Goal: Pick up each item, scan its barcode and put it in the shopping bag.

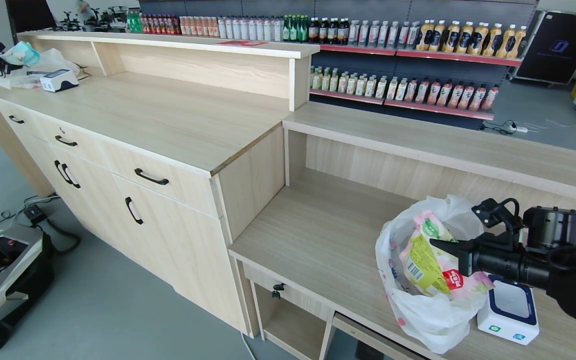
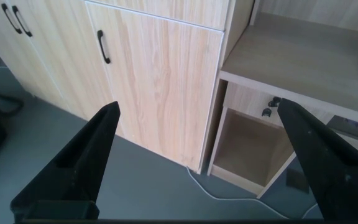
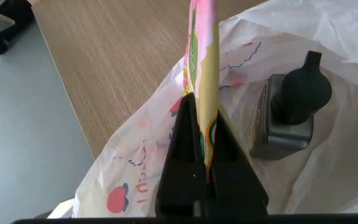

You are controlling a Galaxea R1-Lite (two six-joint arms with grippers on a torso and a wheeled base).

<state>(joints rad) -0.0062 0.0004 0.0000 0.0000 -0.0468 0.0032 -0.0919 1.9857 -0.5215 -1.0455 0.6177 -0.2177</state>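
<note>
Wooden checkout counter [image 1: 318,235], near right: the right gripper [image 1: 443,246] is clamped on a snack packet [image 1: 425,260], holding it edge-up at the shopping bag's [image 1: 433,315] open mouth, probably so it drops straight in. The scanner [image 1: 510,310] sits just right of the bag. The left gripper [image 2: 197,106] hangs with its fingers apart over the floor, seemingly spare.

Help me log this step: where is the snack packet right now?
The snack packet is pinched in the right gripper at the head view's right, at the mouth of the white shopping bag on the low counter, beside the scanner.
</note>
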